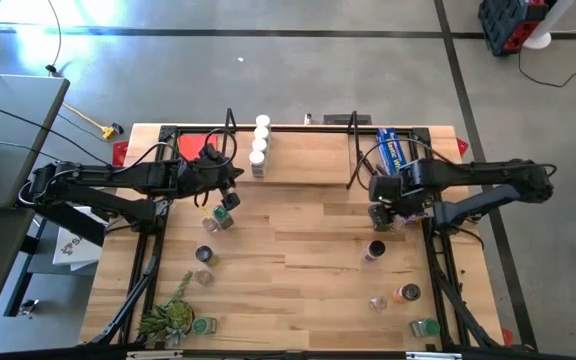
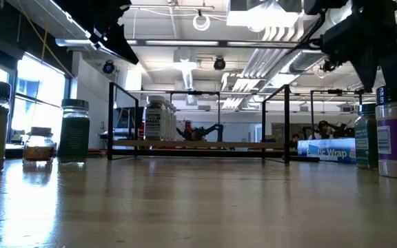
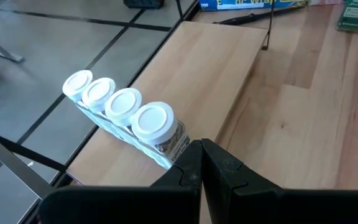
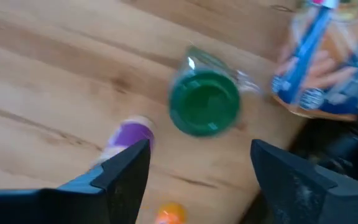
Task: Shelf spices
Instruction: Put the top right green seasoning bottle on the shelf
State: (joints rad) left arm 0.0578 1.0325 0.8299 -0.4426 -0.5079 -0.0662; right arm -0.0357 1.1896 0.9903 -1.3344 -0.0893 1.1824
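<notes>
The green-lidded jar [image 4: 204, 103] stands upright on the table, long axis vertical, directly below the right gripper [image 4: 201, 165] and centred ahead of the gap between its fingers, so a straight descent should straddle it. The right arm is plainly the nearer one. Its fingers stand wide apart, holding nothing; the blur leaves the height above the lid uncertain. A purple-labelled jar [image 4: 131, 134] sits just beside one finger. The left gripper [image 3: 201, 163], closed and empty, hovers by the shelf [image 3: 216, 68], next to the row of white-capped jars [image 3: 120, 107].
</notes>
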